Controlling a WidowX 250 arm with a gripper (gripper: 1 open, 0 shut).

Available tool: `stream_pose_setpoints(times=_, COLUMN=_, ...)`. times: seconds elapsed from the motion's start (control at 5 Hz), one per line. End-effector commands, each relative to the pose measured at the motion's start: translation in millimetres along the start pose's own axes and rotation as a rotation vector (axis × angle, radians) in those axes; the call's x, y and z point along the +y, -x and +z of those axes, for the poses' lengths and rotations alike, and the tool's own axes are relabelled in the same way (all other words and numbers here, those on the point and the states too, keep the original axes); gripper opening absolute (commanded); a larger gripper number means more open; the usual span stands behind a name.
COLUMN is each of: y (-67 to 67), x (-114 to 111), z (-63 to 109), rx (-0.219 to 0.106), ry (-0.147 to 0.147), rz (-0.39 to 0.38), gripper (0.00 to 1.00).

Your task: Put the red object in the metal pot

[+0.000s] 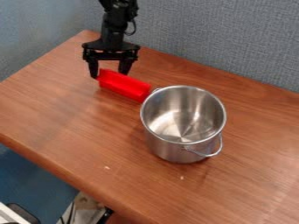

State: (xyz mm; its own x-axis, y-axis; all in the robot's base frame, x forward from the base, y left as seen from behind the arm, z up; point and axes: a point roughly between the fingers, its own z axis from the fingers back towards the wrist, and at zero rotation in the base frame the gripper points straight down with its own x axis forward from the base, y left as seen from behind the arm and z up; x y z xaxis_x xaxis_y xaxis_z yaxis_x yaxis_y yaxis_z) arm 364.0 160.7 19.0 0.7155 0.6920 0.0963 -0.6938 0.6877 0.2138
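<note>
Camera view, read from left to right. At upper left, the black robot claw hangs with its jaws spread wide and empty over the far-left end of the bright red, long rectangular block, which lies flat on the brown wooden counter. The block's right end sits just beside the rim of the shiny round stainless-steel pot, right of centre; whether the two touch cannot be told.

Likely faults: the claw stands over one end of the block, not its middle, so a grip taken there would probably let the block tip or swing on lifting. A finger landing on top of the block instead of beside it could push the block against the pot. The block looks shorter than the pot's mouth is wide, so a level release could fit inside the rim.

Room: the claw works near the counter's far-left corner, where little surface remains. Bare counter lies toward the lower left. Right of the pot, the counter runs to the frame edge.
</note>
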Motion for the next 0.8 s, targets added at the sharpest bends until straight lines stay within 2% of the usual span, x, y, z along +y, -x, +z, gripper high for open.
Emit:
stream_pose_setpoints(times=0.0, y=-10.4, x=5, z=24.6, rx=-0.094, ry=0.058, rz=-0.074, gripper=1.0)
stream_pose_setpoints(times=0.2, y=-10.7, x=9, z=33.2, rx=-0.149, ry=0.093, rz=-0.174, gripper=0.0)
stream_pose_setpoints(times=0.6, y=-21.0, x=13, z=29.3, rx=-0.172, ry=0.042, rz=-0.088, gripper=0.0)
